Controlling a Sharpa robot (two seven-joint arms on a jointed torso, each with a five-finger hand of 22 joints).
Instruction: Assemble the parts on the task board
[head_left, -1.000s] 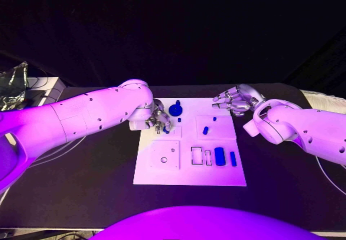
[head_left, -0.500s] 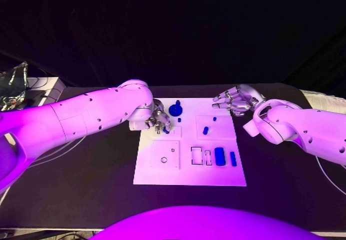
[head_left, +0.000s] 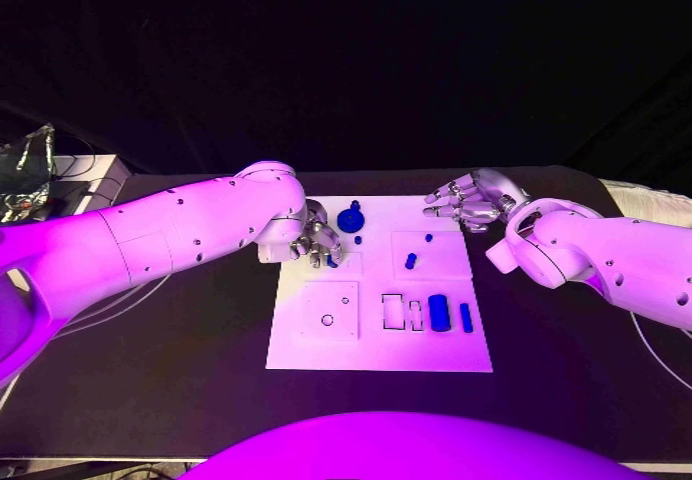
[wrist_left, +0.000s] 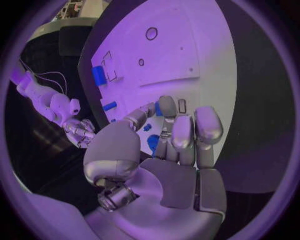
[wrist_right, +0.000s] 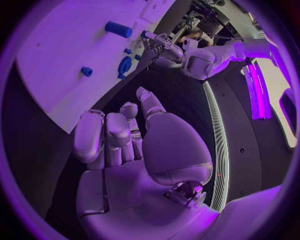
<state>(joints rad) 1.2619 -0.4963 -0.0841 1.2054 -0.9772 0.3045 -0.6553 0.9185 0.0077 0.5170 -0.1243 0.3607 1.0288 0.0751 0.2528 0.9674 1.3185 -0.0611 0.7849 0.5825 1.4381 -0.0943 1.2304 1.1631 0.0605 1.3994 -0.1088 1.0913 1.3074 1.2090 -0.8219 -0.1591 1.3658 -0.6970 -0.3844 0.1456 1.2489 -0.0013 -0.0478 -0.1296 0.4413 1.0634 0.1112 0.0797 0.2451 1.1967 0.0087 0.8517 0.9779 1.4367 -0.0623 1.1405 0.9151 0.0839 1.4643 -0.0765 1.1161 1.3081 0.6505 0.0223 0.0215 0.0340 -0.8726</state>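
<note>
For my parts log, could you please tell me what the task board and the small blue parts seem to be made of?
Task board: probably rigid plastic or coated sheet, matte white; it lies flat with crisp cut-out slots and no glare. Blue parts: likely moulded or printed plastic, uniform opaque colour, faint sheen. Neither can be confirmed.

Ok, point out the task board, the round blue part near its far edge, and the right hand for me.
task board (head_left: 378, 350): head view, bare white surface near its front edge.
round blue part (head_left: 351, 220): head view, middle of its round body.
right hand (head_left: 464, 203): head view, middle of the silver hand.

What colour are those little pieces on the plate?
Blue parts, clearest in the head view.
</note>
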